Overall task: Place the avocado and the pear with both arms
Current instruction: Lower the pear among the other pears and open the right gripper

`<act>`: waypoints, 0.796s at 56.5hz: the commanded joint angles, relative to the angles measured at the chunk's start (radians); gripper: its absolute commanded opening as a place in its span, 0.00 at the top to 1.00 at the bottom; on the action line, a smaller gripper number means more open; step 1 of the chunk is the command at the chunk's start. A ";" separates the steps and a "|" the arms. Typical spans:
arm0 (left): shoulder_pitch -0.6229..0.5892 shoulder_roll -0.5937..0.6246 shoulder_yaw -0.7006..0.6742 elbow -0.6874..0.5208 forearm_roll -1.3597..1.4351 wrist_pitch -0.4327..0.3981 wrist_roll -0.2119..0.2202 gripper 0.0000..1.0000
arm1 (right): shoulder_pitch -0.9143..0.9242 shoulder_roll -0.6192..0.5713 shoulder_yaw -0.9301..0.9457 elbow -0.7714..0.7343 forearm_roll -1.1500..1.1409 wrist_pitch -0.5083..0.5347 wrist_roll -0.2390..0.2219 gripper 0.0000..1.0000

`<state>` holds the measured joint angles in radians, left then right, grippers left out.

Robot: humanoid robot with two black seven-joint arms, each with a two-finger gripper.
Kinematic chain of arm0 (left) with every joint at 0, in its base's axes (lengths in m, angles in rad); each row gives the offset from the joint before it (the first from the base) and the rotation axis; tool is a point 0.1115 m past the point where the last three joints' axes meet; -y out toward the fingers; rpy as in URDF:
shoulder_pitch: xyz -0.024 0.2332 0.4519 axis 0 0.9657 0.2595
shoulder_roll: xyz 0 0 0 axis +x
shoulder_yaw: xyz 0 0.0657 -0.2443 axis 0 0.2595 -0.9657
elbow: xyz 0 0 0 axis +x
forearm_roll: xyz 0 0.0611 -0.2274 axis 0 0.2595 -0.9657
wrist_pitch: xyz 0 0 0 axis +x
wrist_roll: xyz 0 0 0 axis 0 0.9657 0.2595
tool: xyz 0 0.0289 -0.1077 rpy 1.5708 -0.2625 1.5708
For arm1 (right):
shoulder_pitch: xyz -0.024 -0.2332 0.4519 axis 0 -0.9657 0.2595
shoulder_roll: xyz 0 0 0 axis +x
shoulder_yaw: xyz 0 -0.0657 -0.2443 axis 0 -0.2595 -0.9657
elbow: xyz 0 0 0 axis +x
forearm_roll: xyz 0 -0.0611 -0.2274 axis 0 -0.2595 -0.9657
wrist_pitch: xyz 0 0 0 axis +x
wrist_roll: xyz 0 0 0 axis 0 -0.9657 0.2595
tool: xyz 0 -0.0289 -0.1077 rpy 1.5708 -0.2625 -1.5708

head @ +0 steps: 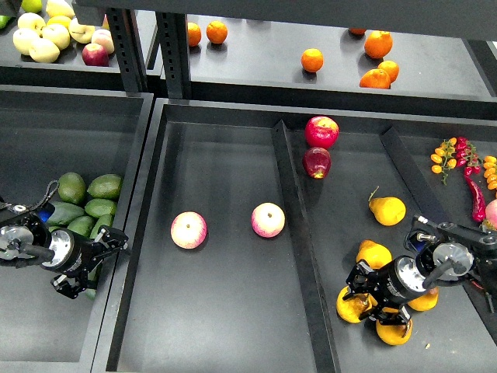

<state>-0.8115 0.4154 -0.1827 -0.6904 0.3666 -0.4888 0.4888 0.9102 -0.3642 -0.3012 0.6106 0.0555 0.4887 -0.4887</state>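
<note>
The left gripper [87, 268] hangs above the right wall of the left-hand bin [31, 326], right at the near edge of a heap of green avocados [87, 203]. Its dark fingers are spread wide open, and I cannot pick out the very dark avocado among the lighter ones. Over in the right compartment [349, 179], the right gripper [371, 299] is down among a cluster of yellow-orange pears [374, 254], its fingers apparently touching the nearest of them, though I cannot tell if they grasp it. A separate pear [387, 210] lies farther back, its stem end pointing up and left, long axis slanting that way. Two pink-yellow apples [189, 230] sit in the middle compartment [217, 318], and two red apples [321, 131] lie behind the pears.
</note>
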 commanded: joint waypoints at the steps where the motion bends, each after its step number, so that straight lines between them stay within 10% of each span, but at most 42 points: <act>1: 0.000 0.000 0.000 0.000 0.000 0.000 0.000 0.00 | 0.006 0.011 0.002 -0.009 -0.006 0.000 0.000 0.48; 17: 0.000 0.002 0.000 0.000 0.000 0.000 0.000 0.00 | 0.033 0.024 0.001 -0.008 -0.008 0.000 0.000 0.00; 45: -0.006 0.016 -0.047 -0.006 -0.006 0.000 0.000 0.00 | 0.114 0.004 0.031 0.044 0.043 0.000 0.000 0.00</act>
<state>-0.8191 0.4294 -0.1857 -0.6984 0.3621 -0.4889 0.4888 1.0134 -0.3587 -0.2936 0.6433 0.0766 0.4887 -0.4887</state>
